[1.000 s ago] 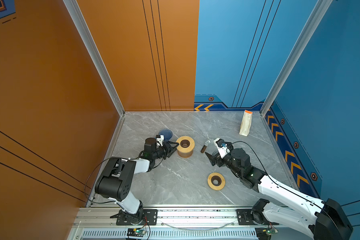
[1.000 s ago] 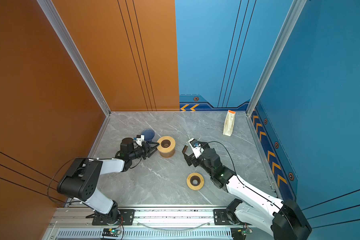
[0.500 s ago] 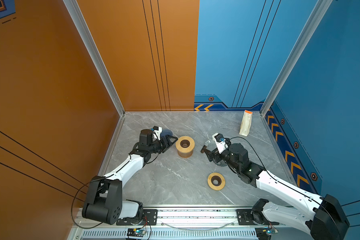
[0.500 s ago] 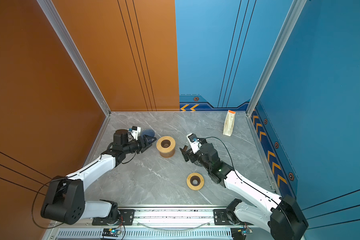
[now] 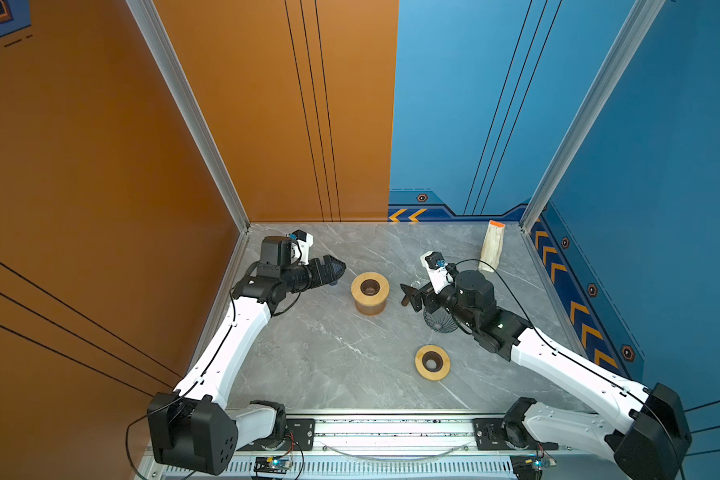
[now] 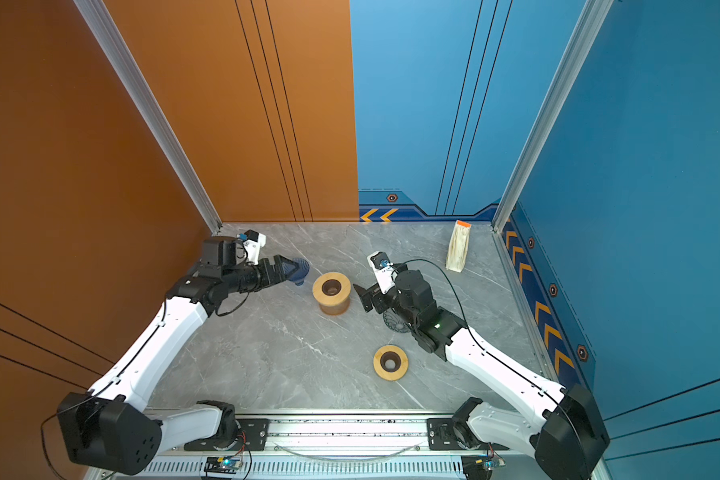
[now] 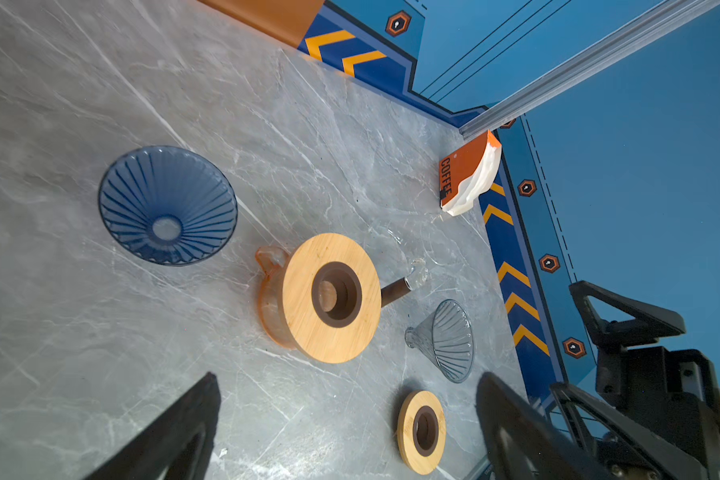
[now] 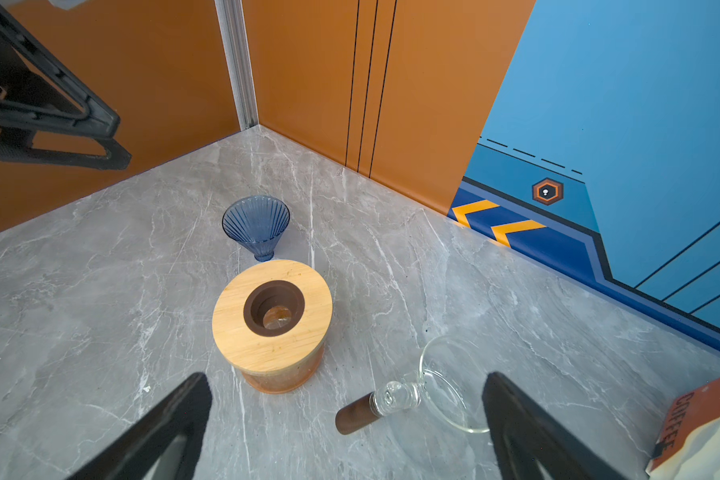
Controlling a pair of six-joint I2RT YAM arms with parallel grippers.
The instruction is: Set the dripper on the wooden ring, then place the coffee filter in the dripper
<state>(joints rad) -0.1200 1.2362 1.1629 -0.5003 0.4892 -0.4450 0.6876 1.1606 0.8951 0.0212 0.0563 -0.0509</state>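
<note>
The coffee filter pack (image 5: 491, 247), orange and white, stands at the back right, also in the left wrist view (image 7: 468, 174). A blue ribbed dripper (image 6: 302, 270) stands upright at the back left, its cone wide open in the left wrist view (image 7: 167, 205). A grey dripper (image 5: 439, 322) stands upright under my right arm. My left gripper (image 5: 329, 268) hovers open over the blue dripper, holding nothing. My right gripper (image 5: 410, 295) is open and empty too, above a clear glass holder with a brown handle (image 8: 358, 413).
An orange carafe with a wooden ring lid (image 5: 370, 291) stands between the grippers. A second wooden ring (image 5: 432, 362) lies nearer the front. Walls close in the back and both sides.
My left gripper has pulled back from the wooden-lidded carafe toward the back left and its jaws have opened. My right gripper shifted slightly toward the back.
</note>
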